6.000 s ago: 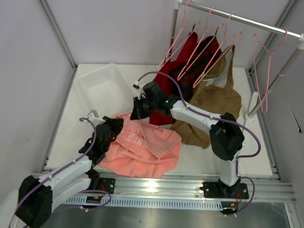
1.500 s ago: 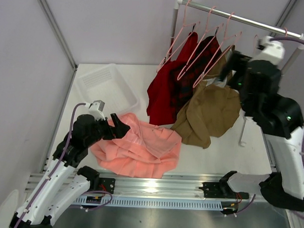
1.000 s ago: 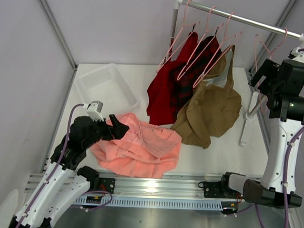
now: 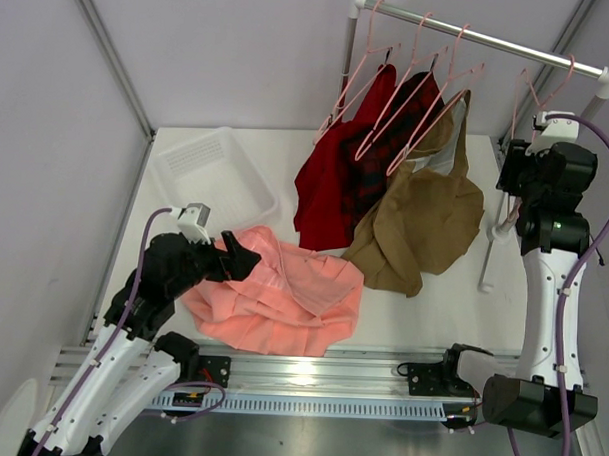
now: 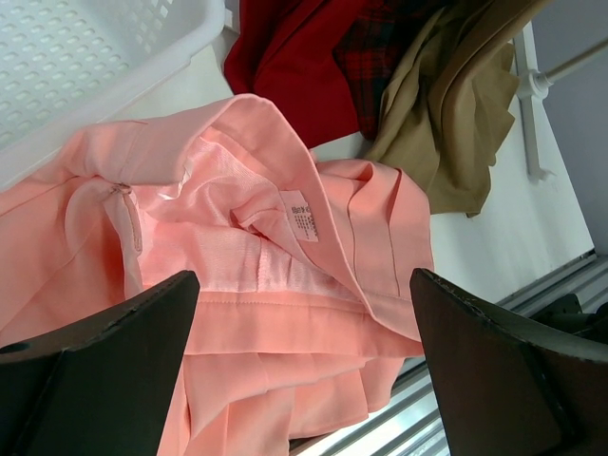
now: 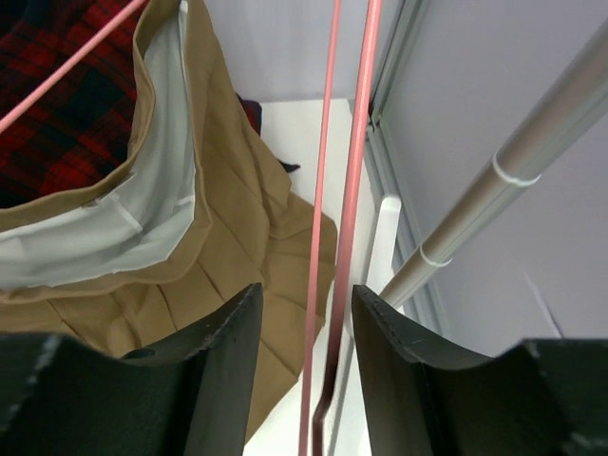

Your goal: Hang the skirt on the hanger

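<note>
Although poised right over the salmon-pink skirt [image 4: 282, 297], grips nothing: left hand [image 5: 304, 280], fingers [image 5: 95, 361] spread fully apart, one on each side of the cloth in the wrist view. Lies crumpled in a heap at about seven o'clock on the white desk [image 4: 432, 313], waistband gaping, with a small sewn-in label [image 5: 302, 220] showing inside. Sits just beyond that heap, at about ten o'clock: a white mesh basket [image 4: 197, 149], one corner beside the pink cloth. Hang from the silver rail [image 4: 481, 37] at about one o'clock, on thin pink hangers: a dark red garment [image 4: 326, 189], a red-and-black plaid garment [image 4: 382, 151] and a tan-brown garment [image 4: 425, 217], lower parts pooled on the desk. Hangs bare near the rail's right end, at about two o'clock: the pale-pink hanger [image 6: 358, 142]. Raised to it at three o'clock: right hand [image 6: 306, 294], fingers [image 6: 218, 380] partly apart around the two thin pink wires, the left pad clear of them, not clamped.
</note>
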Controlling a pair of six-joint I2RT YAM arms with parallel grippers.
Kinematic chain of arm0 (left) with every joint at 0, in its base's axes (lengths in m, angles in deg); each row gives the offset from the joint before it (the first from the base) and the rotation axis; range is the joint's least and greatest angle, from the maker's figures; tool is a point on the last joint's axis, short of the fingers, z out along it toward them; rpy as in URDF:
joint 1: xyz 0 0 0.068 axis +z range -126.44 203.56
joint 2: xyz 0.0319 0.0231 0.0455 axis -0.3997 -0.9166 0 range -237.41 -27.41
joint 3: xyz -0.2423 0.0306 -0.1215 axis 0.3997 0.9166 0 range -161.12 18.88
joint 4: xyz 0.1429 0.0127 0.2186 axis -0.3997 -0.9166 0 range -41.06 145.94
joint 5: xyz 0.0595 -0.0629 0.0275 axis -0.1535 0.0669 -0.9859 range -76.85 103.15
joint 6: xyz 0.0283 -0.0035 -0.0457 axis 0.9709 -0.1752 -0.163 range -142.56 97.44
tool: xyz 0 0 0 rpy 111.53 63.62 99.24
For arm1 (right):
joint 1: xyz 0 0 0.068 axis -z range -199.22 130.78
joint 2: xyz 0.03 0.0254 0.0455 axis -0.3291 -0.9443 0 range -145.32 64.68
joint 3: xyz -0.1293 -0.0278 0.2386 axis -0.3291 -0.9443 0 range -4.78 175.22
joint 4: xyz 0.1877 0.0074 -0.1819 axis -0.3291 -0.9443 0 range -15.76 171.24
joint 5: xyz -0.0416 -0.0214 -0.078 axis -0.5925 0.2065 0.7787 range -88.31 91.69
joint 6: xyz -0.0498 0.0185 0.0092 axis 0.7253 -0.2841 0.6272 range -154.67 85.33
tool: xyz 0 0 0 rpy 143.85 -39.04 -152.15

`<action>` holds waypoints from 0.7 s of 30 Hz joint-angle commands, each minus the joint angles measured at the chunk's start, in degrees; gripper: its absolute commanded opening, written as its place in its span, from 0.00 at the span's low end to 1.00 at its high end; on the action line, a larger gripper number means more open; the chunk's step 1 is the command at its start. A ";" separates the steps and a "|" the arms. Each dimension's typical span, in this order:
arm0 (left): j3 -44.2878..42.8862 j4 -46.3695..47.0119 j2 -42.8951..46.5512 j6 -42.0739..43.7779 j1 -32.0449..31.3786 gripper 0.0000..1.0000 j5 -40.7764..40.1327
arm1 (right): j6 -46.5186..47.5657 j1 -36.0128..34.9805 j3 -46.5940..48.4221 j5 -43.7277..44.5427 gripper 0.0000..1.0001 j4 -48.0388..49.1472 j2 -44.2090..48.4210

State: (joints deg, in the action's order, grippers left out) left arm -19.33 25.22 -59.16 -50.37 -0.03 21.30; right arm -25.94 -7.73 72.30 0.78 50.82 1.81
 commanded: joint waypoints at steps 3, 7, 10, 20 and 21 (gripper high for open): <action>0.16 3.12 0.28 0.92 0.48 0.99 0.82 | 1.55 0.20 -0.61 -0.50 0.43 5.01 0.30; 0.42 3.39 0.37 0.66 0.48 0.99 0.82 | 0.67 0.20 -0.79 -0.15 0.35 5.01 -0.23; 0.42 3.12 0.55 0.83 0.48 0.99 0.82 | 0.50 0.20 -0.70 0.64 0.32 4.93 -0.32; 0.25 3.21 0.28 0.92 0.48 0.99 0.82 | 0.06 0.20 2.46 6.79 0.24 2.73 -1.37; 0.16 3.21 0.37 0.92 0.48 0.99 0.65 | -0.03 0.20 2.46 7.14 0.25 2.64 -1.55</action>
State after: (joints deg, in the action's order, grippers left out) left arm -19.29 26.35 -59.01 -50.39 -0.03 21.30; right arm -25.68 -7.73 71.93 4.89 52.75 0.74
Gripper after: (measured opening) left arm 0.993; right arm 0.247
